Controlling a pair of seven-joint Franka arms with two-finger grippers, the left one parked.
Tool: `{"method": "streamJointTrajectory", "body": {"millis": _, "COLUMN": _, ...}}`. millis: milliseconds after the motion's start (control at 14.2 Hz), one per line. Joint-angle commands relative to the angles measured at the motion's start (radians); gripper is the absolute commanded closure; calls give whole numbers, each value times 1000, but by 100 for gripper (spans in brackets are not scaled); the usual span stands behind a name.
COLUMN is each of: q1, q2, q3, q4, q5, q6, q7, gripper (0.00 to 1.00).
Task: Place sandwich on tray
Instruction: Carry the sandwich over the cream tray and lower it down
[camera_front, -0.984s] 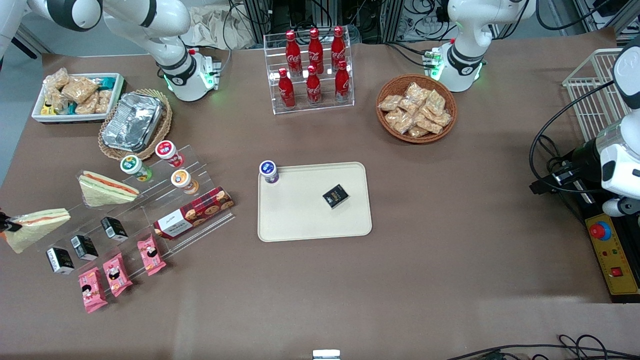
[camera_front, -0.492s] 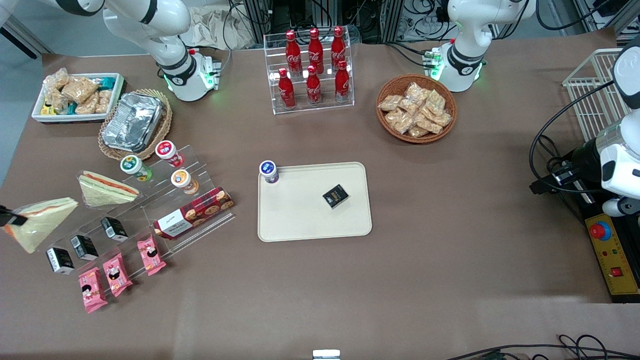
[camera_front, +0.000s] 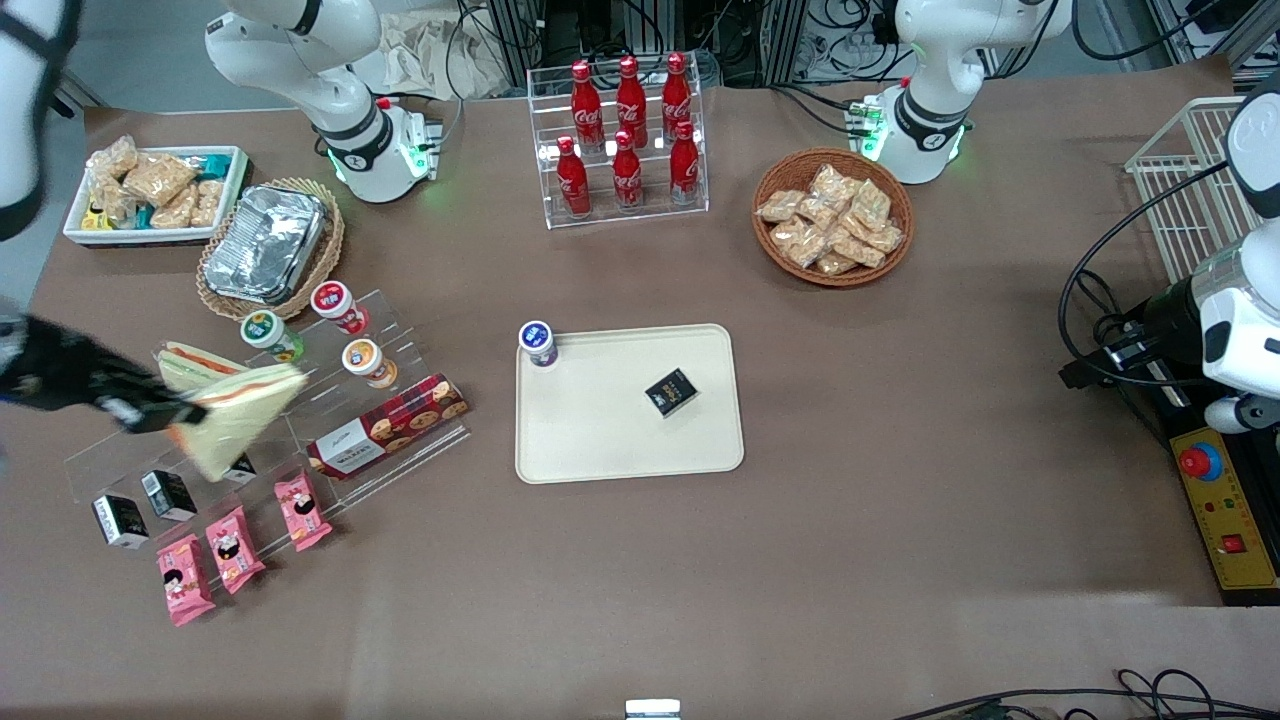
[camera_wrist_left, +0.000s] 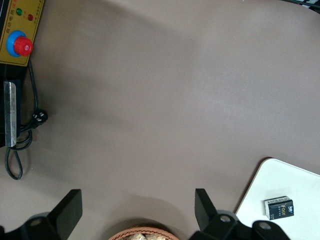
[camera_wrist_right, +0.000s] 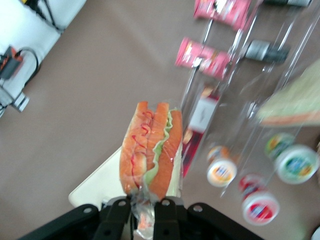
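Note:
My right gripper (camera_front: 165, 415) hangs over the clear stepped stand (camera_front: 330, 400) at the working arm's end of the table. It is shut on the wrapper end of the sandwich (camera_front: 238, 412), a clear-wrapped wedge held in the air. In the right wrist view the gripper (camera_wrist_right: 143, 210) pinches the wrapper, and the sandwich (camera_wrist_right: 150, 150) shows its orange filling and green leaf. The twin wedge (camera_front: 185, 360) lies on the stand, partly hidden by the held one; it also shows in the wrist view (camera_wrist_right: 295, 100). The cream tray (camera_front: 600, 430) lies mid-table, well away from the gripper.
On the tray are a small black box (camera_front: 671, 391) and a capped cup (camera_front: 538, 343) at its corner. The stand holds cups, black boxes, pink packets and a cookie box (camera_front: 388, 425). A foil container (camera_front: 265, 243), a white snack bin (camera_front: 155, 195), a cola rack (camera_front: 625, 140) and a snack basket (camera_front: 833, 215) stand farther from the camera.
My gripper has carried the sandwich from the table's working-arm edge over the stand, toward the tray. The held wedge now covers part of the twin.

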Motion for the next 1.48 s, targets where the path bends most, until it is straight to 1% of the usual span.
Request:
{"method": "streamJointTrajectory", "body": {"millis": 0, "q1": 156, "q2": -12, "q3": -11, "q4": -24, "q5": -35, "q6": -1, "q7": 188, "gripper": 96}}
{"method": "streamJointTrajectory", "body": {"millis": 70, "q1": 206, "q2": 1, "q3": -11, "q4": -28, "q5": -50, "q6": 16, "q7": 265, "gripper": 96}}
{"method": "streamJointTrajectory", "body": {"millis": 422, "q1": 374, "q2": 63, "q3": -11, "q4": -146, "q5": -52, "q6": 207, "q7": 535, "gripper": 96}}
{"method": "streamJointTrajectory", "body": {"millis": 562, "q1": 426, "q2": 125, "q3": -11, "q4": -153, "q5": -53, "q6": 277, "q7": 647, "gripper": 96}}
{"method": "streamJointTrajectory", "body": {"millis": 703, "q1": 470, "q2": 191, "q3": -11, "q4": -154, "q5": -52, "q6": 341, "q7": 715, "gripper": 96}}
{"method": "streamJointTrajectory", "body": {"millis": 914, "q1": 489, "q2": 292, "q3": 1, "q4": -159, "q5": -20, "q6": 427, "q7": 813, "gripper": 96}}
{"method": "streamJointTrajectory", "body": {"millis": 1125, "q1": 517, "q2": 361, "q3": 4, "q4": -162, "q5": 51, "q6": 498, "q7": 878, "gripper": 96}}
{"method": "streamJointTrajectory", "body": {"millis": 1195, "q1": 527, "q2": 376, "q3": 6, "q4": -162, "q5": 60, "q6": 528, "q7": 901, "gripper": 96}}
{"method": "streamJointTrajectory", "body": {"millis": 1406, "q1": 569, "q2": 422, "q3": 6, "q4": -160, "q5": 62, "q6": 606, "q7": 983, "gripper": 95}}
